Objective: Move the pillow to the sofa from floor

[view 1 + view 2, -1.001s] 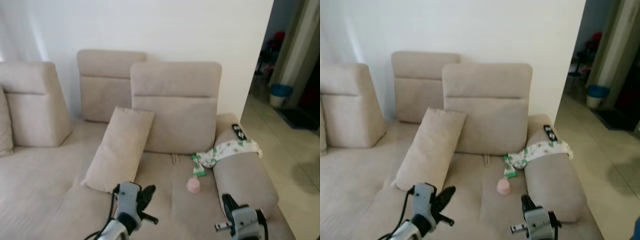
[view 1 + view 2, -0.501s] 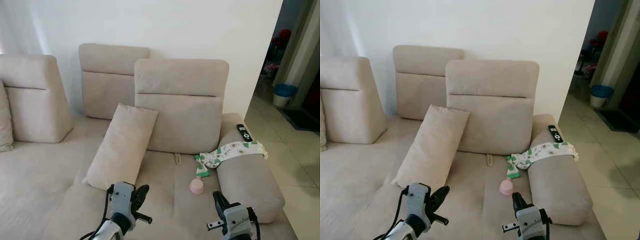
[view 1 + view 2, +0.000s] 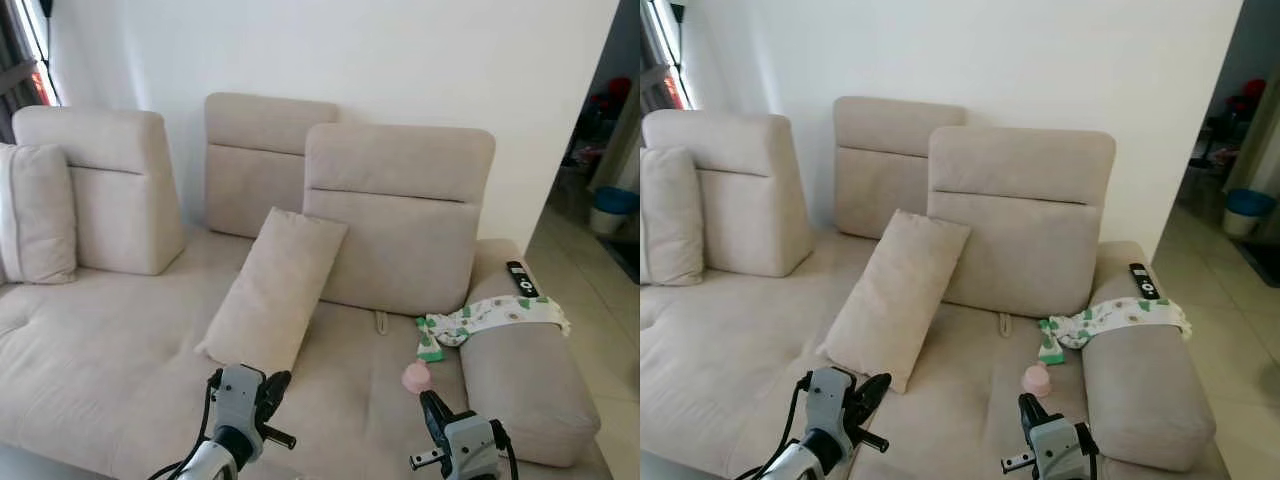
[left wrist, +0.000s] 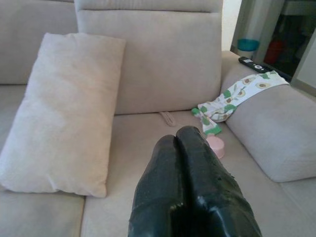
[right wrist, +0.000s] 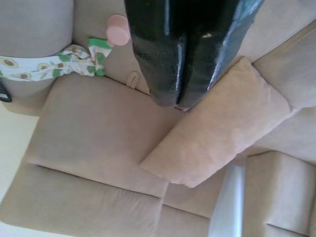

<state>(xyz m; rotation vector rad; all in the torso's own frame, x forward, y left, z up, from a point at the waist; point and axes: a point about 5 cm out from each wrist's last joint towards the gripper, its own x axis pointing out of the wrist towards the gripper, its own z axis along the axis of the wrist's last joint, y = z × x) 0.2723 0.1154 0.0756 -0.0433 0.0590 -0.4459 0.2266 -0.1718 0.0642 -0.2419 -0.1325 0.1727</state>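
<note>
left end effector (image 4: 185, 136) closed, empty | pillow (image 4: 66, 106) leaning on sofa (image 4: 168, 64) backrest | pink cup (image 4: 216, 146) beside

view panned left | second cushion (image 3: 38, 212) now visible | hands at about the same height

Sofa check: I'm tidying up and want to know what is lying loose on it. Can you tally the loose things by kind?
Loose pillows: 2, one leaning on the backrest, one at the sofa's far left end
Patterned cloth: 1, draped over the armrest
Remote control: 1, on the armrest
Small pink object: 1, on the seat
Total: 5
</note>
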